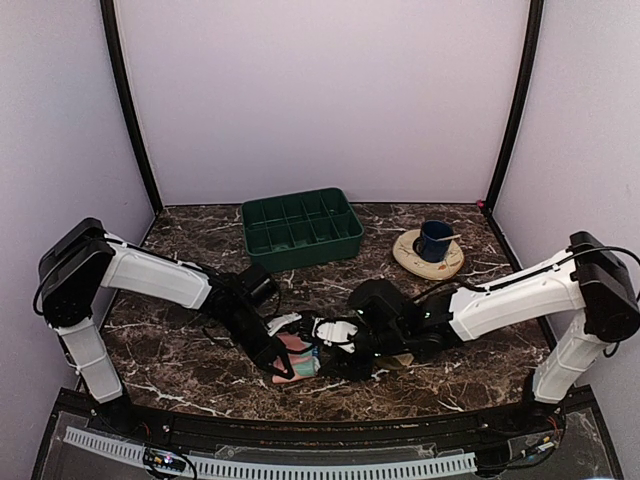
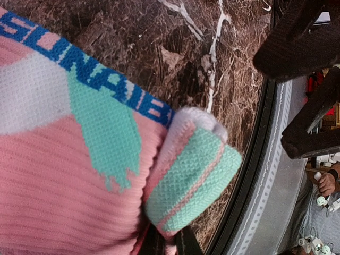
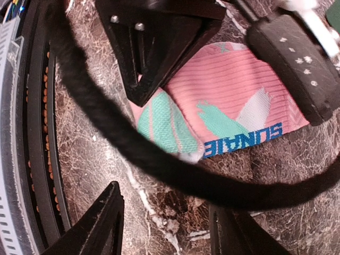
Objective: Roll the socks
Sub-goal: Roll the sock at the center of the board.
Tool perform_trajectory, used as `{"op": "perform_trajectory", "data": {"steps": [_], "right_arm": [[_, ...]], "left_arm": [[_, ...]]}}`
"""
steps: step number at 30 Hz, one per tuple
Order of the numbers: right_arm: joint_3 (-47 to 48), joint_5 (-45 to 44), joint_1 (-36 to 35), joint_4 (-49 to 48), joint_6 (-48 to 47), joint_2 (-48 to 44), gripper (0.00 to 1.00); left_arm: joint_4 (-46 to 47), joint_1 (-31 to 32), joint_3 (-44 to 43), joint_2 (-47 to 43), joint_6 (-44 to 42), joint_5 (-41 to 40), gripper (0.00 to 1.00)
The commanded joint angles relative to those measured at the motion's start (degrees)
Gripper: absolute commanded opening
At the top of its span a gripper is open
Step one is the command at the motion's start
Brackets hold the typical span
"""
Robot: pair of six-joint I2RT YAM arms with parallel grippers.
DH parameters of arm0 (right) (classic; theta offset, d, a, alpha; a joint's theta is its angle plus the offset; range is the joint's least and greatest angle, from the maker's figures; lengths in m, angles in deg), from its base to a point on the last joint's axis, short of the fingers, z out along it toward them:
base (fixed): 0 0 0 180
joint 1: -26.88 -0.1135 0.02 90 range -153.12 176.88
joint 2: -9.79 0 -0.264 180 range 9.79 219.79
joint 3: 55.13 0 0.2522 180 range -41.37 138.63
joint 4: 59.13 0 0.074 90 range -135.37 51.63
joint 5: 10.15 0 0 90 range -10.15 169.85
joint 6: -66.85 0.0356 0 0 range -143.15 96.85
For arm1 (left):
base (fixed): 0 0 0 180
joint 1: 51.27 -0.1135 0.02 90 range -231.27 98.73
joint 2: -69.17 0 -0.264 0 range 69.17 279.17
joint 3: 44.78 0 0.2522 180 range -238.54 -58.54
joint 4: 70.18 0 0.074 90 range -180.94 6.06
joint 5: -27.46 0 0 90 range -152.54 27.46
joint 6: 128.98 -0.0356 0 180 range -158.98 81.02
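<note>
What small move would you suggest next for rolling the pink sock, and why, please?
Probably have the left gripper turn the folded teal end over one more turn along the pink sock. Only one short fold is made, most of the sock lies flat on the table, and the open right gripper holds nothing.

pink sock (image 2: 53, 180) w/ teal rolled end, blue lettering, on marble table (image 2: 175, 48)

The pink sock (image 1: 296, 352) lies flat at about 6 o'clock in the top view. It has teal and white patches and blue letters. Its teal-striped end (image 2: 194, 178) is folded over.
</note>
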Motion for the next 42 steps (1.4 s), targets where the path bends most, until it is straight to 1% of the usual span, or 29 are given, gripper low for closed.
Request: {"op": "perform_trajectory", "data": {"steps": [1, 3, 11, 17, 31, 34, 36, 41, 42], "right_arm": [[2.1, -5.5, -3.0, 0.2, -4.3, 2.2, 0.51], [3.0, -6.6, -3.8, 0.1, -5.1, 3.1, 0.52], [7.4, -8.3, -5.3, 1.5, -8.7, 7.0, 0.54], [8.1, -8.5, -5.8, 1.8, -10.1, 8.9, 0.54], [10.0, -7.6, -5.9, 0.3, -12.0, 12.0, 0.50], [10.4, -7.5, -6.0, 0.5, -12.4, 12.5, 0.47], [10.3, -7.5, -6.0, 0.4, -12.5, 12.7, 0.42], [11.0, -7.0, -6.0, 1.0, -12.7, 13.8, 0.28], [11.0, -6.9, -6.1, 1.1, -12.6, 14.0, 0.24]], "left_arm": [[-4.8, -0.6, -0.7, 1.0, -2.0, 1.9, 0.00], [-5.0, -0.7, -0.9, 1.3, -2.3, 3.8, 0.00], [-5.8, -1.2, -1.5, 2.1, -3.3, 5.2, 0.00], [-5.9, -1.6, -1.4, 2.3, -4.0, 6.0, 0.00], [-5.9, -2.1, -1.5, 3.4, -4.9, 7.2, 0.00], [-5.9, -2.2, -1.6, 3.4, -4.9, 7.4, 0.00], [-5.8, -2.2, -1.5, 3.6, -4.9, 7.6, 0.00], [-5.3, -2.3, -1.5, 3.6, -4.5, 7.7, 0.00], [-5.3, -2.4, -1.5, 3.6, -4.4, 7.6, 0.00]]}}
